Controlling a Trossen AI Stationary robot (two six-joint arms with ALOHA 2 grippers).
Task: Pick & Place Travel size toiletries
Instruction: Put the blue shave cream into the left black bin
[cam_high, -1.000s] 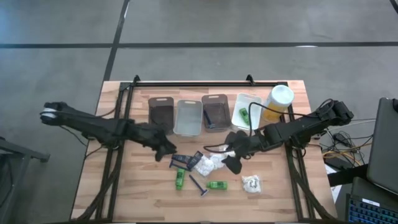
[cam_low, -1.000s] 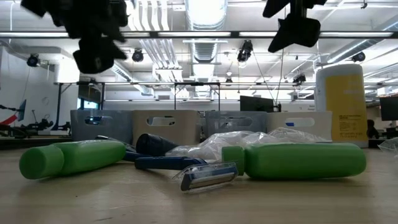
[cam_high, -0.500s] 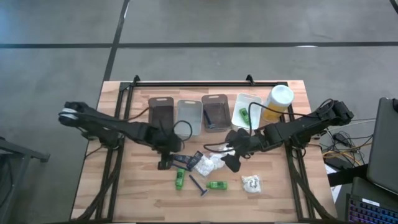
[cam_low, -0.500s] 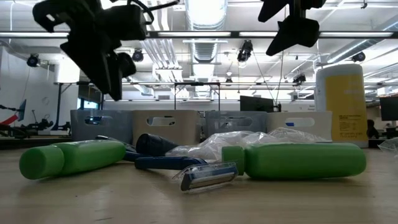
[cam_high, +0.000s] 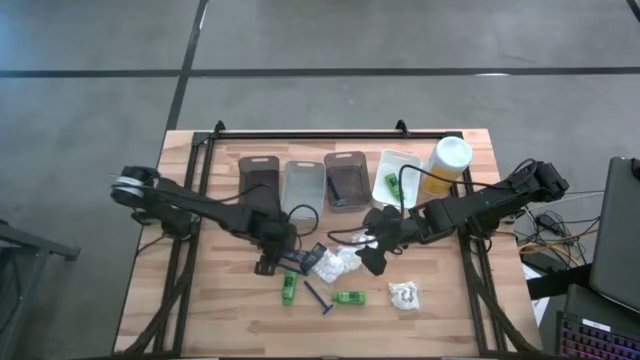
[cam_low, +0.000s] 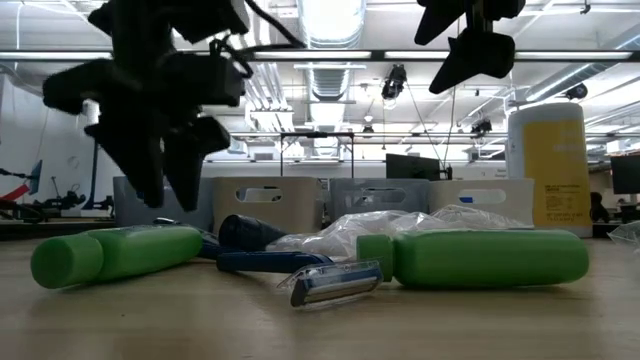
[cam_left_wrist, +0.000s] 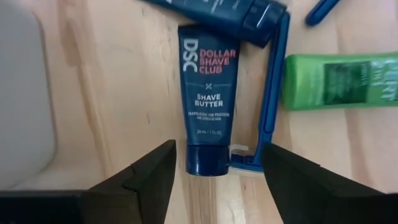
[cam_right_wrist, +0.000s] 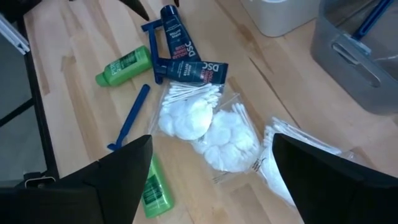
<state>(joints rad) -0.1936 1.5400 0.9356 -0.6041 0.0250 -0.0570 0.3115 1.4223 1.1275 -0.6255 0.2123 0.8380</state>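
The travel size toiletries lie in a loose heap mid-table: two navy tubes (cam_high: 303, 256), green bottles (cam_high: 289, 288) (cam_high: 349, 297), a blue razor (cam_high: 320, 298) and white sachets (cam_high: 335, 263) (cam_high: 405, 294). My left gripper (cam_high: 268, 263) hangs open, pointing down over one navy tube (cam_left_wrist: 206, 106), a finger on each side of its cap end (cam_left_wrist: 207, 158), clear of it. A blue razor (cam_left_wrist: 273, 93) lies against that tube. My right gripper (cam_high: 372, 260) stands open above the clear bags of cotton pads and swabs (cam_right_wrist: 208, 127), holding nothing.
Three plastic bins (cam_high: 260, 183) (cam_high: 303, 187) (cam_high: 346, 178) and a white bin (cam_high: 397, 175) stand in a row along the far side; the white one holds a green bottle. A tall yellow bottle (cam_high: 448, 165) stands at the far right. Bare wood lies left of the heap.
My left gripper has come down over the navy tube. It has tipped to point steeply down and rolled about its own axis, and its fingers now stand wider apart. The toiletries have not moved.
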